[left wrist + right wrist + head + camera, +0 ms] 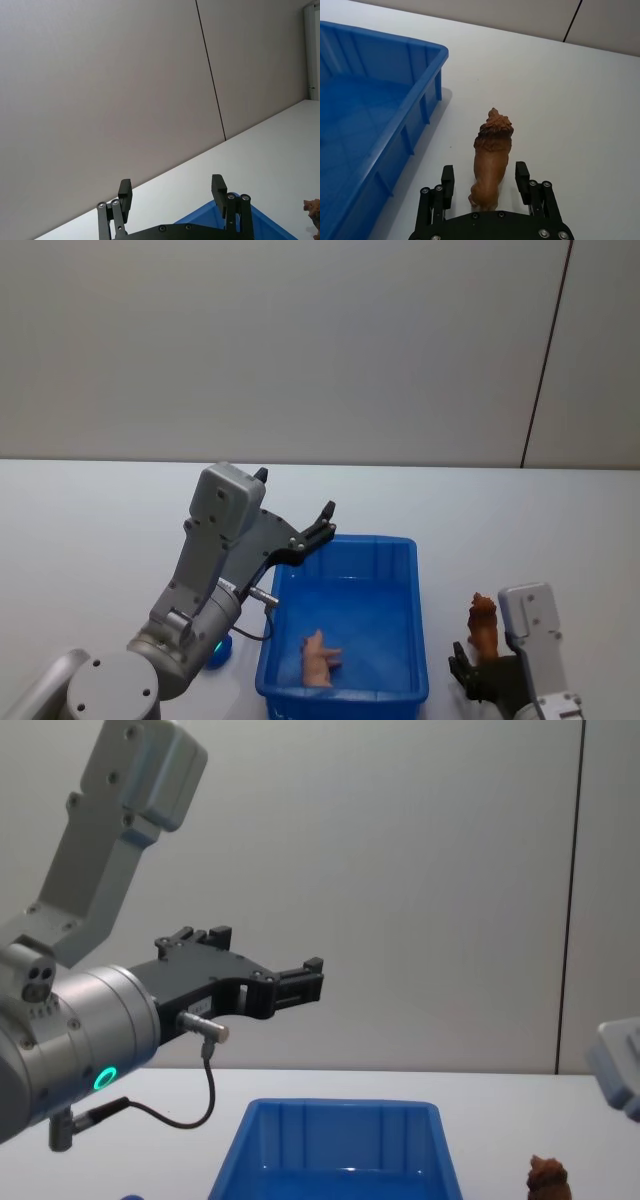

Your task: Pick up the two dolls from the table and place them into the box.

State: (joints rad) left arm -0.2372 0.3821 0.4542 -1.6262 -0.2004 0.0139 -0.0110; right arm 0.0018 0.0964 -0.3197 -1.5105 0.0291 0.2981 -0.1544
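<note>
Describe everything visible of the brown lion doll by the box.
The lion doll is a small reddish-brown figure with a shaggy mane and smooth, plastic-looking body. It stands upright on the white table, to the right of the blue box and apart from it. The right gripper straddles its rear, jaws open with a gap on each side, so only the table touches it.
</note>
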